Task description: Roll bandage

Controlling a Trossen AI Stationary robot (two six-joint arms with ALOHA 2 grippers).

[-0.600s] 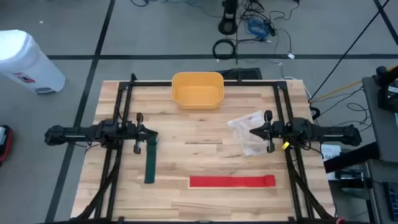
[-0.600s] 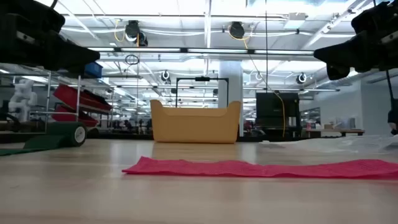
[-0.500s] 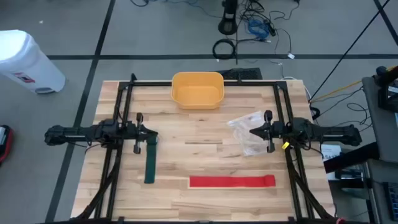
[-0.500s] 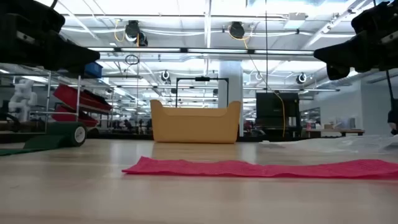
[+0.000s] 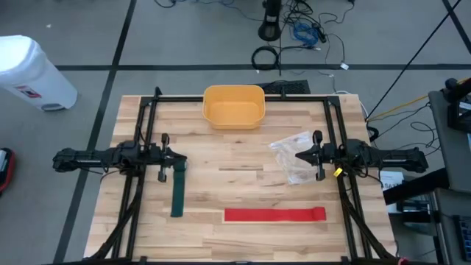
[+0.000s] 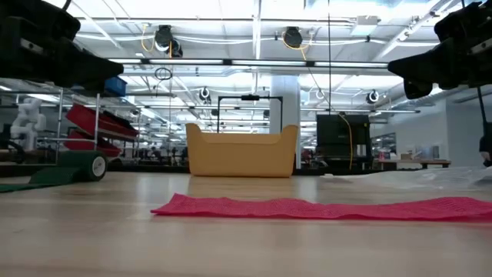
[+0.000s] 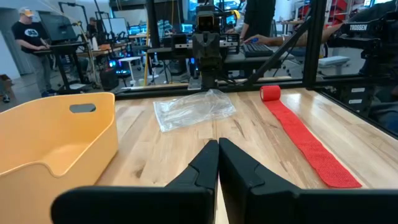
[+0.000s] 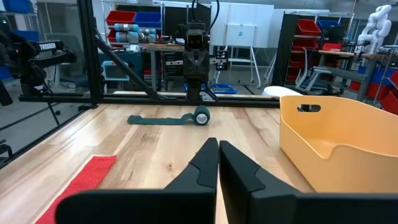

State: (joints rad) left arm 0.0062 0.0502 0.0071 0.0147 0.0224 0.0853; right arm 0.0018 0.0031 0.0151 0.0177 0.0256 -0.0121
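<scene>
Two bandages, one plastic bag, one yellow bin, two grippers, all on one wooden table [image 5: 235, 184].

Nearest the front edge: red bandage [image 5: 274, 214], laid out flat in a long strip, with a small rolled end toward the right side. It sits forward of the right gripper [image 5: 299, 155], apart from it, not touched.

Next back, left side: green bandage [image 5: 177, 190], a strip running front to back, its rolled end up under the left gripper [image 5: 182, 156]; from above the roll is just beside or below the fingertips, contact cannot be told.

Mid-table: left gripper hovers at the left, fingers pressed together, nothing between them. Right gripper hovers at the right, facing it, fingers also pressed together, holding nothing. The two are well apart.

Clear plastic bag [image 5: 293, 156], crumpled, lies just beside and partly under the right gripper's tip.

Farthest: yellow bin [image 5: 233, 107] at the back edge, centred, empty inside.

Beyond the table, a person [image 7: 29, 31] stands at a desk in the left wrist view.
</scene>
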